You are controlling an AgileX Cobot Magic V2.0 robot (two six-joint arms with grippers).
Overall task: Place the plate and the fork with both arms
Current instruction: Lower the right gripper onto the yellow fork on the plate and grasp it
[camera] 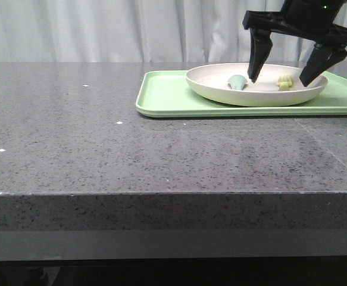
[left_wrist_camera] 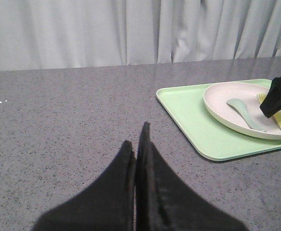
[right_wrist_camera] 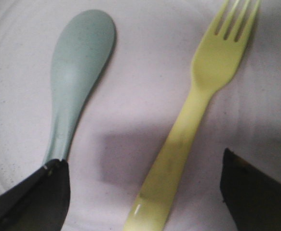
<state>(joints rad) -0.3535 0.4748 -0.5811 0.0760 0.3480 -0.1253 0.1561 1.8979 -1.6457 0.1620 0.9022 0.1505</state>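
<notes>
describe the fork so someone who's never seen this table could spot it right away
On the grey stone table sits a light-green tray, and on it a round cream plate. Two utensils lie in the plate: the fork is the pale-yellow one with tines, lying between the open right gripper fingers, beside the tineless grey-green spoon.

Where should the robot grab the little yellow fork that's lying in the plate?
Probably by the handle's middle, from straight above. The fork lies flat in the plate, its handle slim enough for fingers to close across. The right end effector hangs open over it already. The spoon lies beside it without touching, so one finger can drop into that gap.
</notes>
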